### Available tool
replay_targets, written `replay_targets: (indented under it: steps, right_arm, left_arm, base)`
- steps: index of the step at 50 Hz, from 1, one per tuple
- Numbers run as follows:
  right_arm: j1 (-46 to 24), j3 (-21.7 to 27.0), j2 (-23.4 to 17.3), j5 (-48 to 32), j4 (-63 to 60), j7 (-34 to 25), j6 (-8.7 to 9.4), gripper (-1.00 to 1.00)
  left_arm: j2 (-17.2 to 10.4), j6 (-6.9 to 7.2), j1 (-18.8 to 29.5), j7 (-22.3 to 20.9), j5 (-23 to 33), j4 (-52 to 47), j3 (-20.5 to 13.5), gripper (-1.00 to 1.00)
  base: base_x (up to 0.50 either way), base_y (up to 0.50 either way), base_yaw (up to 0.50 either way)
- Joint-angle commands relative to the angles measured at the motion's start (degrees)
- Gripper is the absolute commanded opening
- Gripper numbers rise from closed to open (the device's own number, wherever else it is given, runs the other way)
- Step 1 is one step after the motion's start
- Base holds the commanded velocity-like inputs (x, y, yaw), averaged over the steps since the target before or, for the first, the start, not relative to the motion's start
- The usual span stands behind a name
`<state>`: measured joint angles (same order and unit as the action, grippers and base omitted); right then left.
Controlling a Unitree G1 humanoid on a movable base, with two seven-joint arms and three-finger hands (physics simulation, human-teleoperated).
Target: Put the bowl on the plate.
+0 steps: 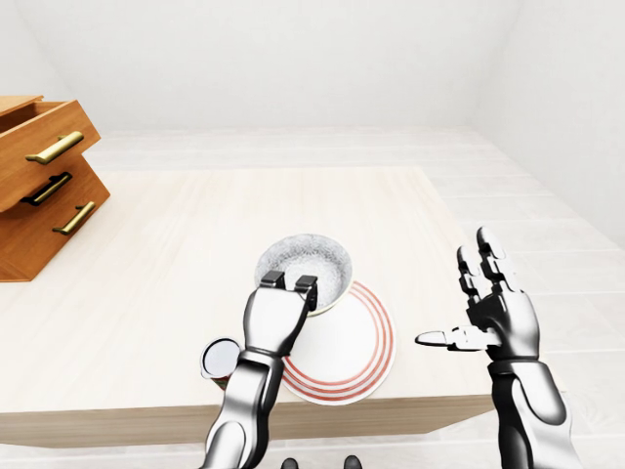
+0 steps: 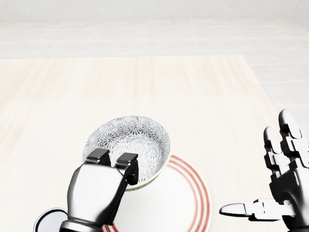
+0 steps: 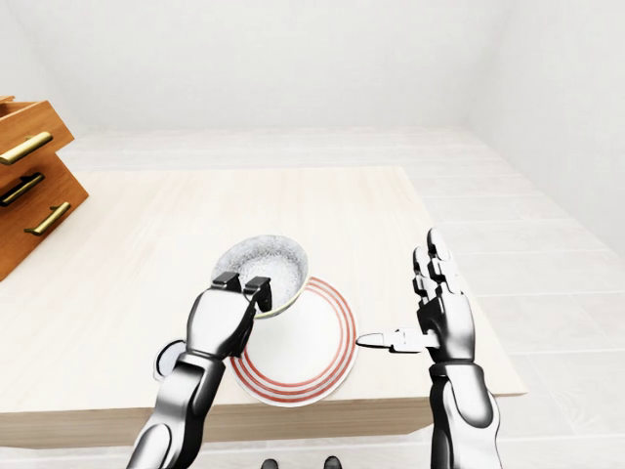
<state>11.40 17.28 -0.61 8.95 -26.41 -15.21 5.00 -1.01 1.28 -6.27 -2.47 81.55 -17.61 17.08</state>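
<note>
Bowl point(image 2: 133, 145): grey-and-white floral pattern inside, pale rim. It is gripped at its near edge and is seen over the far-left part of the plate; whether it touches the plate cannot be told.

Plate point(image 2: 190, 200): white, ringed in red near the rim, set at the near edge of the surface point(image 2: 169, 92), which is of pale wood.

Left hand point(image 2: 96, 191): its fingers point(image 2: 126, 160) are closed over the near rim of the bowl, the tips hooked inside.

Right hand point(image 2: 287, 186): raised to the right of the plate, well apart from it; the fingers are spread wide, the thumb is pointed left, and nothing is held.

Small round white-topped object point(image 1: 217, 358): placed just left of the plate, partly hidden by the left arm.

Wooden drawer unit point(image 1: 44, 186): brass handles, found at the far left of the surface, the top drawer pulled out.
</note>
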Motion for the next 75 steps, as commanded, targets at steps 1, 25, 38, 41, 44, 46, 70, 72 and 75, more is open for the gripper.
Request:
replay_targets:
  steps: [1, 25, 38, 41, 44, 46, 70, 72, 75]
  right_arm:
    - [-0.1, -0.2, 0.0, -0.1, 0.9, -0.1, 0.0, 1.0]
    - [-0.5, 0.3, -0.3, 0.6, 2.7, -0.2, 0.0, 1.0]
    - [0.1, 1.4, -0.4, 1.5, 1.6, -0.9, 0.0, 1.0]
    - [0.0, 1.3, -0.3, 1.3, 2.0, -0.9, 0.0, 1.0]
    - [0.0, 1.1, -0.2, 1.1, 2.2, -0.9, 0.0, 1.0]
    - [0.0, 1.1, -0.3, 1.1, 2.2, -0.8, 0.0, 1.0]
    - [-0.1, 1.4, -0.4, 1.1, 1.5, -0.8, 0.0, 1.0]
    - [-0.1, 1.4, -0.4, 1.0, 1.5, -0.9, 0.0, 1.0]
    - [-0.2, 1.5, -0.4, 1.1, 1.8, -0.9, 0.0, 1.0]
  left_arm:
    - [0.1, 0.03, -2.4, 2.6, 1.4, -1.4, 3.6, -1.0]
    - [-1.0, 1.61, -6.1, 7.3, 2.8, 0.8, 11.2, -1.0]
    - [-2.5, 3.04, -8.0, 10.4, 2.8, 2.2, 15.2, -1.0]
    - [-3.0, 3.41, -8.4, 10.8, 3.0, 2.1, 16.0, -1.0]
    - [-3.3, 3.65, -8.3, 11.2, 2.8, 2.4, 16.3, -1.0]
    - [-3.5, 3.67, -7.9, 11.8, 2.5, 3.2, 16.1, -1.0]
    - [-2.4, 3.15, -4.3, 15.6, 4.0, 7.7, 13.2, -1.0]
    - [-2.1, 3.05, -3.8, 15.5, 3.9, 8.3, 12.7, -1.0]
    - [-1.6, 2.99, -2.6, 16.9, 4.6, 9.9, 11.9, -1.0]
  base:
    - [0.0, 0.0, 0.0]
    - [0.0, 0.0, 0.0]
    - [0.0, 0.0, 0.0]
    - [0.0, 0.0, 0.0]
    - [0.0, 0.0, 0.0]
    - [0.0, 0.0, 0.0]
    - [0.0, 0.0, 0.0]
    - [0.0, 0.0, 0.0]
    - [0.0, 0.0, 0.0]
